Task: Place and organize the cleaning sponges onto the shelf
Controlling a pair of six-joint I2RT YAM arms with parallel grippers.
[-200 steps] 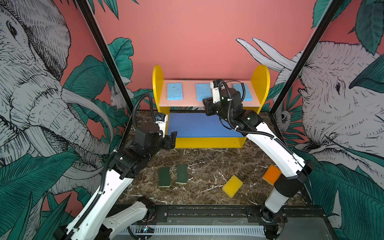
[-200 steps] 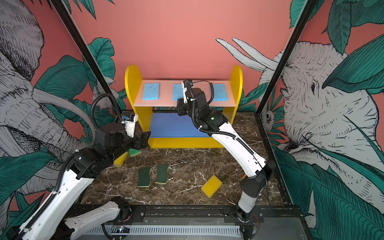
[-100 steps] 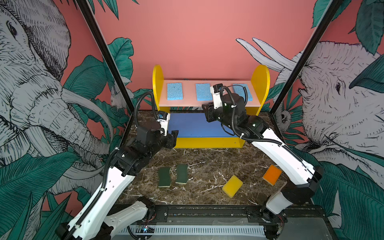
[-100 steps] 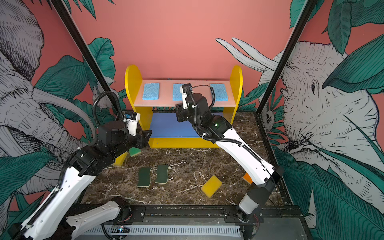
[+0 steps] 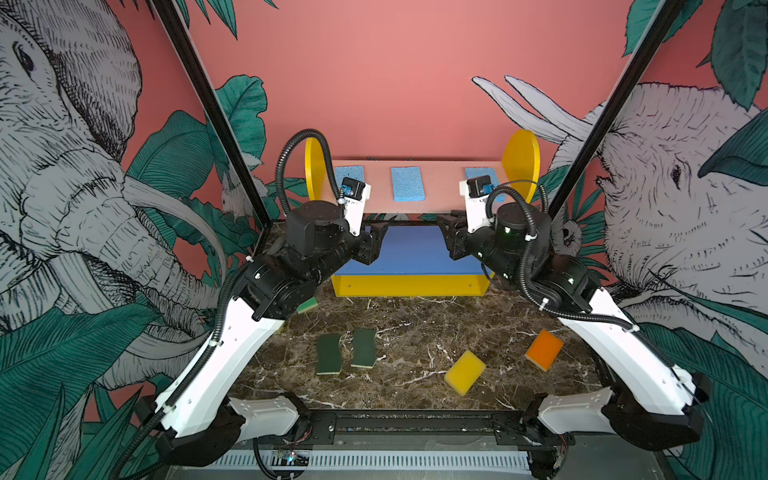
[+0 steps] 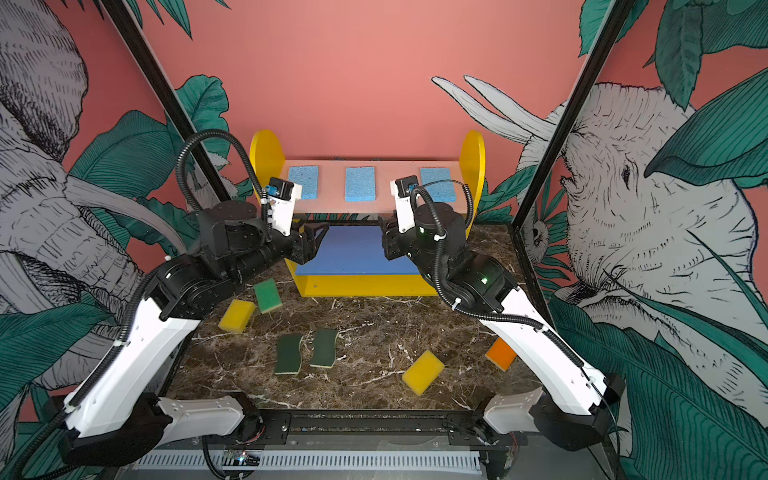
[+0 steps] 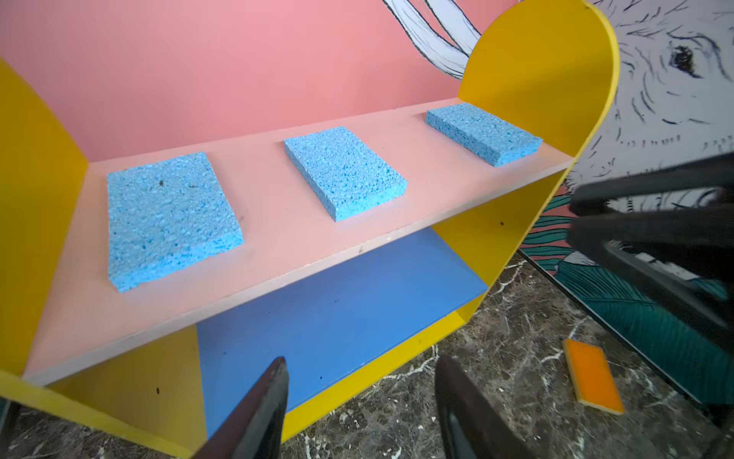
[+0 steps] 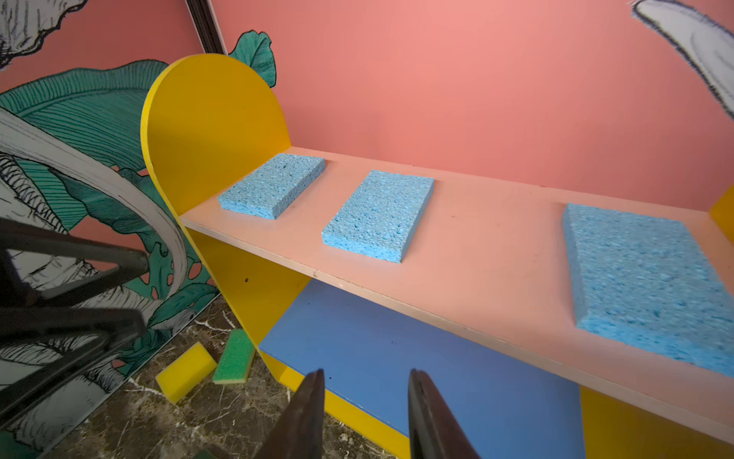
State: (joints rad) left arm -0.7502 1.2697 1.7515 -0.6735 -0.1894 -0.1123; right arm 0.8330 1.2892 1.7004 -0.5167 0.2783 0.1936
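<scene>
blue sponges (image 7: 170,214) (image 7: 343,171) (image 7: 482,133): 3 in a row on pink top board (image 5: 440,195), above and just beyond both grippers
shelf (image 5: 409,286): straight ahead of both grippers
left gripper (image 7: 361,361): by left end of blue board (image 5: 415,249), jaws parted, empty
right gripper (image 8: 366,373): by right end, narrower gap, empty
loose: 2 dark-green sponges (image 5: 328,355) (image 5: 363,348), 2 yellow sponges (image 6: 237,316) (image 6: 423,371), green sponge (image 6: 267,295), orange sponge (image 5: 544,350), on marble table (image 5: 415,324) below and behind grippers

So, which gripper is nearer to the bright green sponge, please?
Left. The left gripper hangs above and behind the bright green sponge, by the left end of the shelf; the right gripper is near its right end.
</scene>
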